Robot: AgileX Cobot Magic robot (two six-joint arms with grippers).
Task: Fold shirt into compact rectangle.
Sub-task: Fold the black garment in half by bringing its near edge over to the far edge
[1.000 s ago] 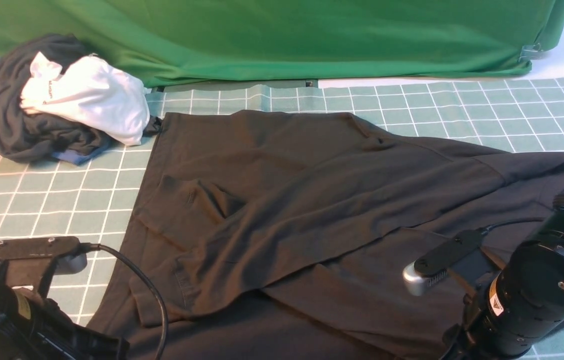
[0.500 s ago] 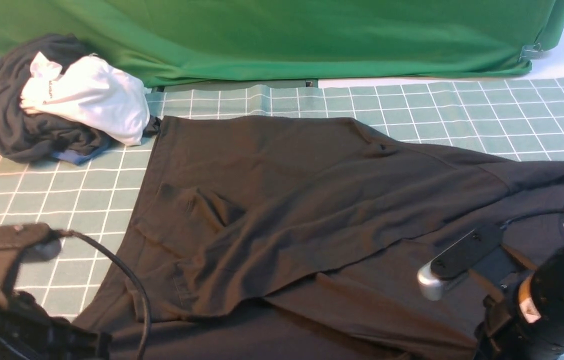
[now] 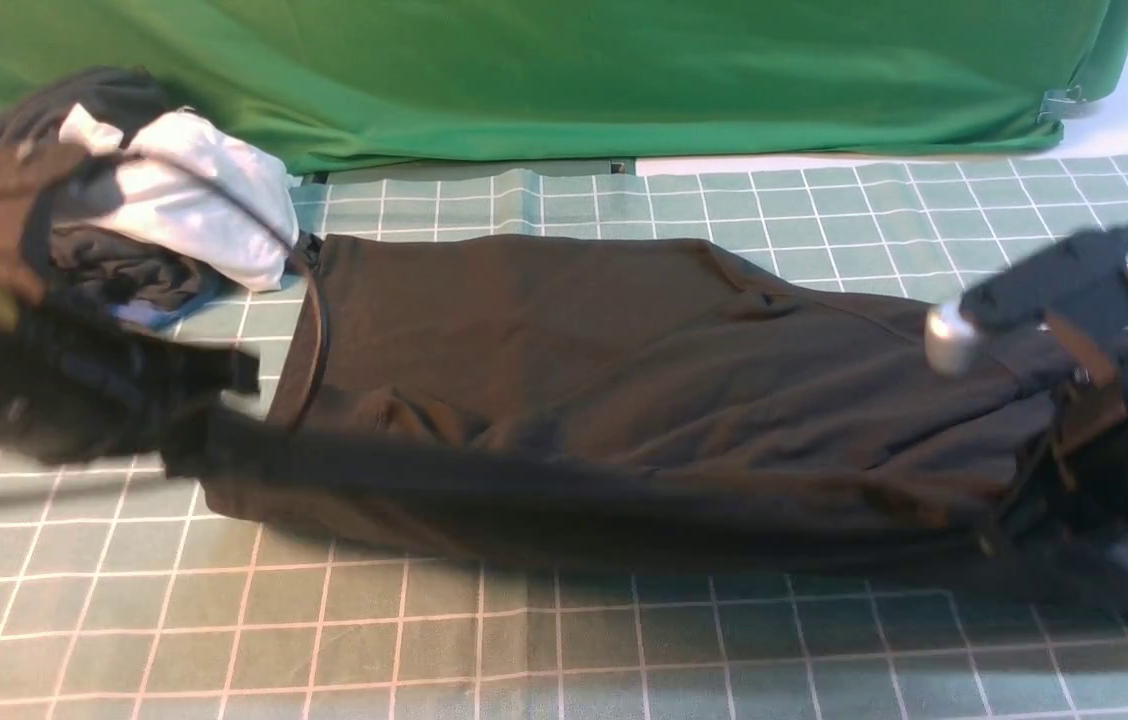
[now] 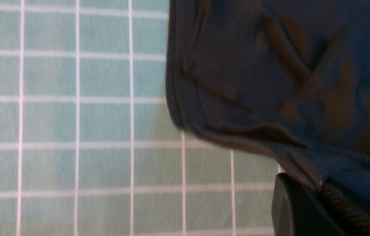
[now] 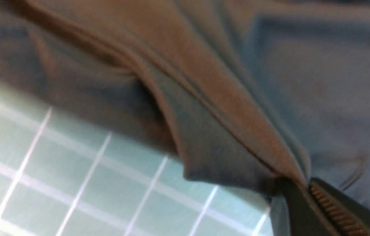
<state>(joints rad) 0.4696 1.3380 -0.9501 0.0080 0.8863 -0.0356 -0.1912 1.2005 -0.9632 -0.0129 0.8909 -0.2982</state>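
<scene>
The black shirt (image 3: 624, 380) lies across the middle of the grid mat, its near edge lifted and drawn up as a long fold. My left gripper (image 3: 209, 405), blurred, is shut on the shirt's left end; in the left wrist view the ribbed hem (image 4: 299, 164) runs into the closed jaws of that gripper (image 4: 319, 190). At the right end my right gripper (image 3: 1054, 470) is shut on the shirt; the right wrist view shows a pinched fold of cloth (image 5: 231, 108) held in the gripper (image 5: 306, 185). The print and neck label are hidden.
A pile of garments sits at the back left: a white shirt (image 3: 204, 210) on a dark grey garment (image 3: 124, 270). A green cloth backdrop (image 3: 524, 80) hangs along the back. The green grid mat (image 3: 524, 640) shows in front of the shirt.
Both arms have swung up and away from the near edge, taking the shirt's near edge with them. Bare mat now shows in front, where cloth lay before.
</scene>
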